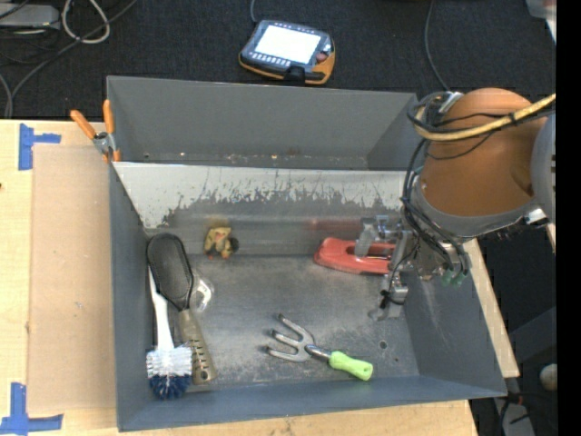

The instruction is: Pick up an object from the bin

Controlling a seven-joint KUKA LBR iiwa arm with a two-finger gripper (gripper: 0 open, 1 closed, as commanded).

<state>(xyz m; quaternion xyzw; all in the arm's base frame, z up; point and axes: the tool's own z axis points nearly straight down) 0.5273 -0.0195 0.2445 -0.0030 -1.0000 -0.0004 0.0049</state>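
Rightward in bin [263, 143], red tool [348, 254], long axis left-right.

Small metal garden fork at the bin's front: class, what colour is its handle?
Its handle is bright green, shown best in the camera view.

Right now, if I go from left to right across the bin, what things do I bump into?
White brush with blue bristles → little yellow toy → small fork with green handle → red tool → gripper
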